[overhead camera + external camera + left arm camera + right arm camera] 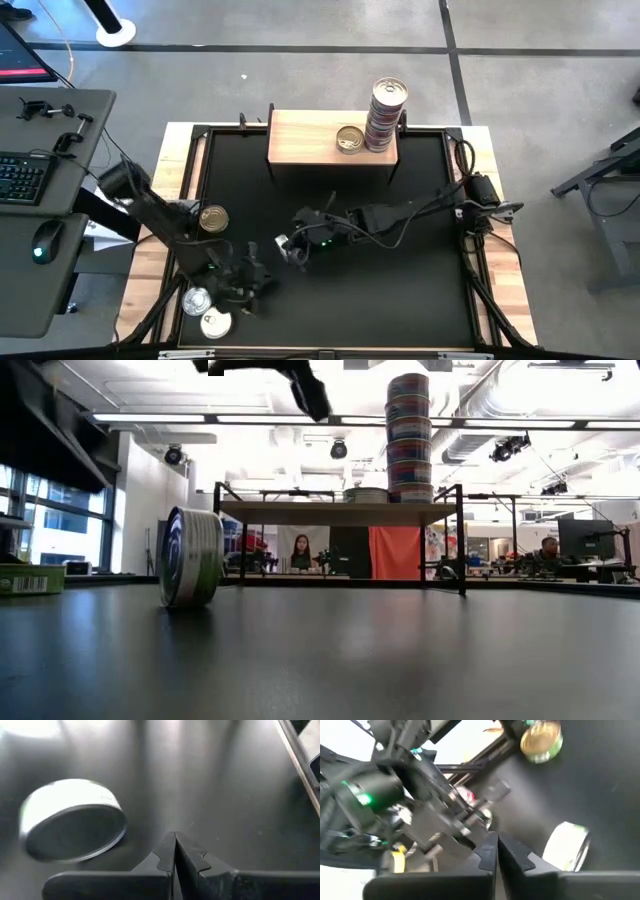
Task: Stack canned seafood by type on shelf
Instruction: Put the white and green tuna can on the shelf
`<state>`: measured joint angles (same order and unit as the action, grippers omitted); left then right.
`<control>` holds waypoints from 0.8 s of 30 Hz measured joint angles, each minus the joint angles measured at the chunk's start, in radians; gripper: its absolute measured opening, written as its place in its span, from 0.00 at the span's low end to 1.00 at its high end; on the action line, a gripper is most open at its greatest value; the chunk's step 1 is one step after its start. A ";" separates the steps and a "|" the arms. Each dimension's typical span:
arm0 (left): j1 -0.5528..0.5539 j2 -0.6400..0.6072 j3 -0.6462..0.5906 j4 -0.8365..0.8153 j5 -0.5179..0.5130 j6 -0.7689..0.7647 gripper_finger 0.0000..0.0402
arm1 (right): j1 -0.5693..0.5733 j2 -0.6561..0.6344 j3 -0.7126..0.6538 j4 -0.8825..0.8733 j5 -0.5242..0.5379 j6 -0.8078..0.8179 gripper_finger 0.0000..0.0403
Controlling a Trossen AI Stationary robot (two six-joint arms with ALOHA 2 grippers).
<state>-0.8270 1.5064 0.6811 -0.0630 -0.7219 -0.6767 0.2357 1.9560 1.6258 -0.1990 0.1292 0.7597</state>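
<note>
Partly done. Left to right: two silver tins (205, 312) sit at the near left corner of the black surface (400, 290), a gold tin (213, 218) behind them, none shelved yet. Left gripper (262, 283) low beside them, fingers pressed together, empty. Right gripper (290, 250) mid-surface, fingers together, empty. One tin on edge (192, 557). Shelf (300, 140) holds one single tin (349, 139) and a tall stack (386, 115) at its right end.

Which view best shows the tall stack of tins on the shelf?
The low view: the stack stands side-on on the shelf, each tin's label band separable. The high view shows the stack leaning with perspective, its top lid clearest. Neither wrist view shows it.
</note>
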 joint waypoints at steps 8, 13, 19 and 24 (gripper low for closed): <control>-0.060 -0.301 0.000 -0.369 -0.101 -0.132 0.00 | -0.007 0.207 0.377 -0.275 0.132 -0.282 0.31; -0.056 -0.452 0.000 -0.451 -0.100 -0.133 0.00 | -0.026 0.397 0.603 -0.449 0.262 -0.339 0.55; -0.065 -0.588 0.000 -0.467 -0.094 -0.107 0.00 | -0.085 0.524 0.691 -0.427 0.315 -0.267 0.73; -0.065 -0.644 0.000 -0.466 -0.082 -0.078 0.00 | -0.131 0.532 0.619 -0.439 0.326 -0.122 0.76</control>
<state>-0.8925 0.8628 0.6815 -0.5290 -0.8035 -0.7550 0.1046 2.4878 2.2446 -0.6381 0.4554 0.6379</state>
